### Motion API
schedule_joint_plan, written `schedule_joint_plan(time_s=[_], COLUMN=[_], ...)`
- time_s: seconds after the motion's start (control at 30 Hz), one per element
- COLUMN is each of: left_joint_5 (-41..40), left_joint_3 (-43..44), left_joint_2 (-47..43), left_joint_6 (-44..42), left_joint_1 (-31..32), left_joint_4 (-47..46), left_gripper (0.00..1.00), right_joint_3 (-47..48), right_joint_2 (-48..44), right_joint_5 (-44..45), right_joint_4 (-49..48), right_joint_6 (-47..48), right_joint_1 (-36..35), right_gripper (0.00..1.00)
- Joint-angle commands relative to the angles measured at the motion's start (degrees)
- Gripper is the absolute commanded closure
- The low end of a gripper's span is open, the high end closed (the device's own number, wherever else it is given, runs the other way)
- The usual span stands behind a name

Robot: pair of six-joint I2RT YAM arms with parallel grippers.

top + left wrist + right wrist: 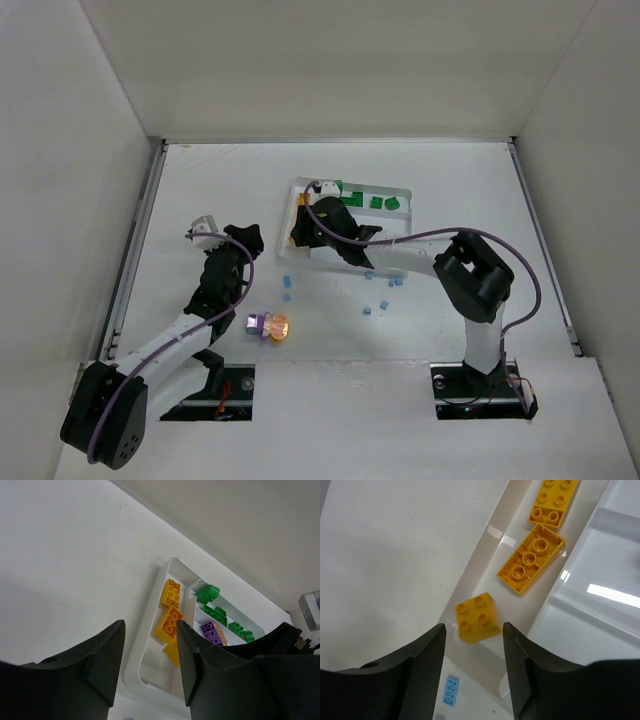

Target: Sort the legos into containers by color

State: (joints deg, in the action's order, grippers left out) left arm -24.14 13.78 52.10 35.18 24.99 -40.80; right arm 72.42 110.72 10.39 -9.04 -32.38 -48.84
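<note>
Near the matte table's (pixel 200 200) front edge lie purple and orange legos (pixel 258 322); the left gripper (pixel 150 645) gapes empty. Beyond, the right gripper (pixel 474 626), jaws apart, overhangs a glossy yellow studded brick (pixel 477 617) in the white tray's (pixel 405 190) left compartment (green bricks (pixel 377 202) line its far edge).

Yellow bricks (pixel 477 617), green bricks (pixel 207 593), white tray (pixel 152 660)

White tray (pixel 142 640): yellow bricks (pixel 530 558) left compartment, green bricks (pixel 216 613) far compartment; blue bricks (pixel 385 303), purple piece (pixel 254 322), orange piece (pixel 279 325) loose outside.
</note>
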Motion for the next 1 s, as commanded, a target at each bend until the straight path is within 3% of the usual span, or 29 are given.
schedule_joint_plan(time_s=[0.0, 0.17, 0.4, 0.53, 0.7, 0.97], left_joint_5=[1.99, 2.52, 2.52, 2.52, 3.22, 3.31], left_joint_3=[-0.33, -0.42, -0.33, -0.33, -0.25, -0.42], left_joint_2=[-0.24, 0.81, 1.61, 0.99, 1.17, 0.64], left_joint_6=[1.03, 2.00, 2.26, 2.35, 2.70, 3.32], left_joint_1=[-1.04, -1.40, -1.57, -1.48, -1.57, -1.92], left_joint_4=[-1.13, -1.30, -1.31, -1.13, -1.13, -1.13], left_gripper=[0.57, 0.57, 0.57, 0.57, 0.57, 0.57], right_joint_3=[1.24, -4.03, -11.33, -18.00, -21.62, -19.51], right_joint_2=[-2.51, -7.35, -14.55, -17.90, -17.56, -10.27], right_joint_5=[2.08, 2.53, -4.66, -11.70, -13.91, -11.19], right_joint_4=[-0.45, -1.51, -1.34, -1.07, 0.16, -2.03], right_joint_6=[0.74, 1.97, 10.04, 18.04, 21.48, 23.68], right_joint_1=[-0.42, -0.42, -5.77, -15.08, -24.84, -27.14], right_gripper=[0.42, 0.37, 0.44, 0.31, 0.16, 0.07])
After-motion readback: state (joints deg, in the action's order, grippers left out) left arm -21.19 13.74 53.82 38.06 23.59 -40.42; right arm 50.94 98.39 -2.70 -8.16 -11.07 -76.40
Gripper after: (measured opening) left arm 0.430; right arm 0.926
